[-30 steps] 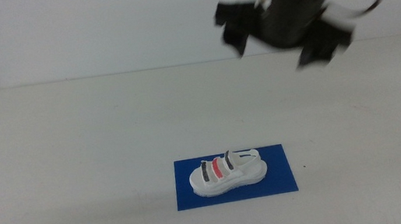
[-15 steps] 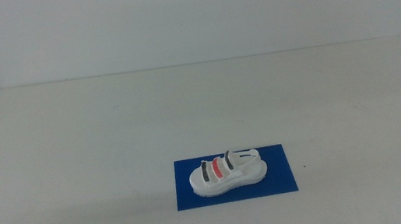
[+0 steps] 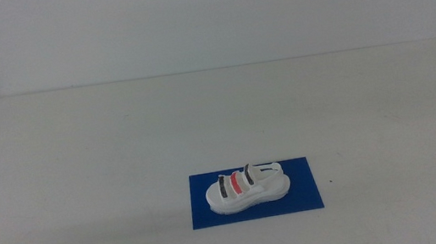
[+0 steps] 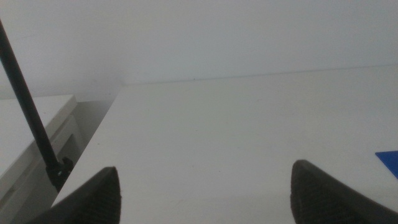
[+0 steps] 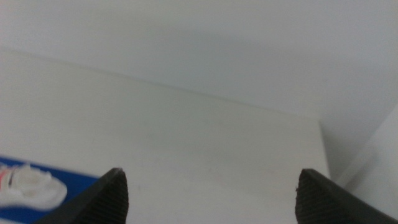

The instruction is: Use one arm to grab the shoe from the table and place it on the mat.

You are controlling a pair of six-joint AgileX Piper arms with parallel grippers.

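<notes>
The shoe lies unmoved on the mat.

White strapped shoe rests upright on blue mat — table beneath.

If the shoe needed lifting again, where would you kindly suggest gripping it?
Probably across the strapped middle of the shoe, from above: it lies upright on the mat, long axis across the table, narrow enough there for open jaws to close on its sides.
</notes>
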